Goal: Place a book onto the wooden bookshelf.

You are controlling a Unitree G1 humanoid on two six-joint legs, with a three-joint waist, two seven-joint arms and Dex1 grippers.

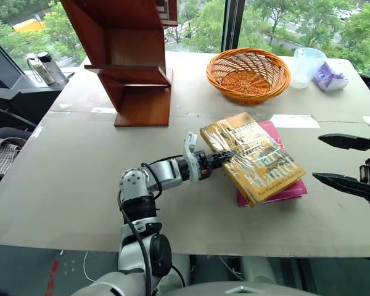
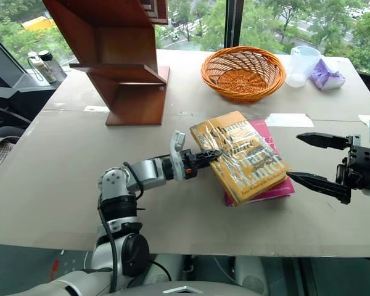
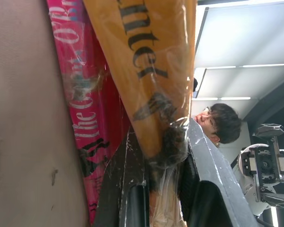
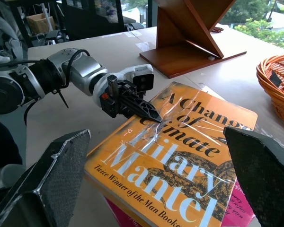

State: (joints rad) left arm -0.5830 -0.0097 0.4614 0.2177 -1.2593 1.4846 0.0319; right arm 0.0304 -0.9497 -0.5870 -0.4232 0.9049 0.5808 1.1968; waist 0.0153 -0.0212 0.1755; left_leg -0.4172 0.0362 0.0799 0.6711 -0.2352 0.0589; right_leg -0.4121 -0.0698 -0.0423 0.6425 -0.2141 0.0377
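Lying on a pink book [image 1: 290, 188] on the table [image 1: 68, 185], the book [image 1: 256, 157] has its left edge pinched by the left gripper [image 1: 225, 157]. The right gripper [image 1: 345, 161] hangs beside the book, fingers wide apart. The wooden bookshelf [image 1: 132, 68] stands beyond the left gripper, well apart.

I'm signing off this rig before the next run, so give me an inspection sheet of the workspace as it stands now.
Surface: grey table, taped seams.
Job's things: yellow-gold book lies on a pink book; wooden bookshelf stands at the far left.
Clutter: orange wicker basket, clear plastic cup, purple packet.
Hands: left hand shut on the yellow-gold book's left edge; right hand open, beside the books.
Cables: black cable along the left arm.
Surroundings: windows with trees; bottles at far left.
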